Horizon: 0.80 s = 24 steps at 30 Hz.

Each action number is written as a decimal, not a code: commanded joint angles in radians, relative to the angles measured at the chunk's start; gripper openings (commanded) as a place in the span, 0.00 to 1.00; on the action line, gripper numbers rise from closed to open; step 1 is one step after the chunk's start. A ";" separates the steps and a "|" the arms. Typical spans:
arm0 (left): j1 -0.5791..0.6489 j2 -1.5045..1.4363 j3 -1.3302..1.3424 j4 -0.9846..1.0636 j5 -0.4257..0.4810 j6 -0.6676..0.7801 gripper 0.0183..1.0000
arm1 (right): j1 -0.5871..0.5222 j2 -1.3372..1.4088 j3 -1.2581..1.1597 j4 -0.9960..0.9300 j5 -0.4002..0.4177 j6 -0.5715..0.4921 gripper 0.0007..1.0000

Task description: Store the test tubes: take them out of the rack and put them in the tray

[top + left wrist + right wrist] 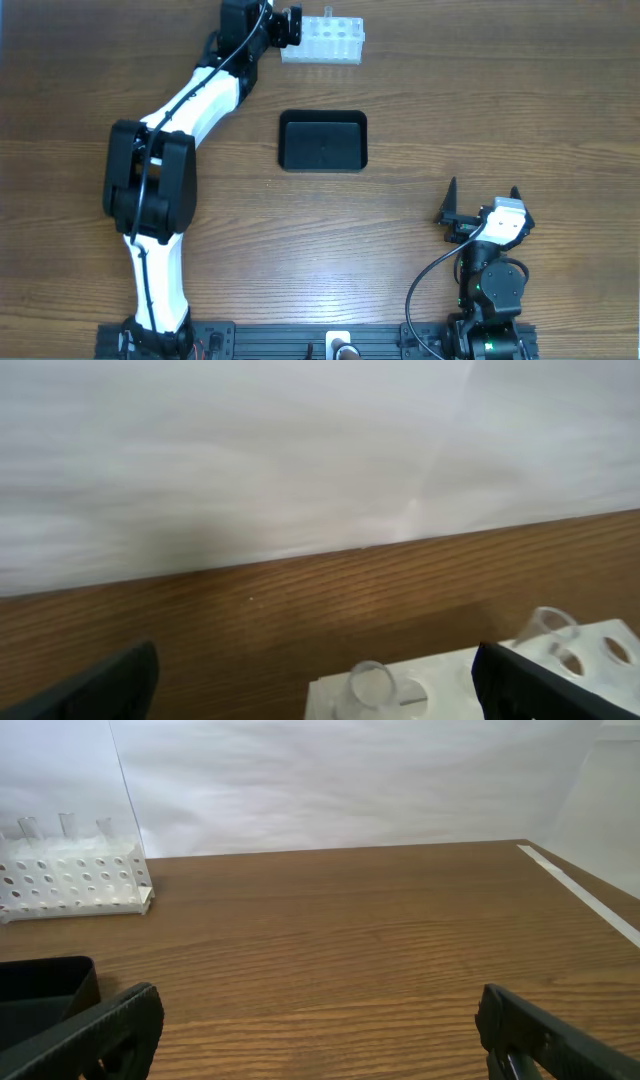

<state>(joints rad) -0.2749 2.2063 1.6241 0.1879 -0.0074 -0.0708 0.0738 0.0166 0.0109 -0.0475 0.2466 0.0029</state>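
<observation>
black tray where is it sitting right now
In the top view the black tray sits empty near the middle of the wooden table, on the robot's side of the white rack, with a gap of bare wood between them.

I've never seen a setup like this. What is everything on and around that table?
Clear plastic test tube rack: one, whitish-clear, at the table's far edge.
Clear test tubes: at least three, transparent, upright in the rack.
Shallow black rectangular tray: one, black, mid-table, nearer the arm bases than the rack.
Wooden table: one, brown, under everything.
White wall: one, white, behind the table.
Left gripper: one, black, open, at the rack's left end.
Right gripper: one, black, open, over bare table near its base.
</observation>
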 commanded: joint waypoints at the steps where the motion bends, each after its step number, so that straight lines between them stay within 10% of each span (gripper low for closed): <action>1: -0.007 0.057 0.063 0.000 -0.014 0.011 1.00 | 0.000 -0.003 -0.005 -0.001 0.016 0.000 0.99; 24: -0.029 0.115 0.080 -0.015 -0.073 0.011 0.80 | 0.000 -0.003 -0.005 -0.001 0.016 0.000 0.99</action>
<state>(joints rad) -0.3027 2.2829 1.6806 0.1654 -0.0650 -0.0704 0.0738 0.0166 0.0109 -0.0475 0.2466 0.0025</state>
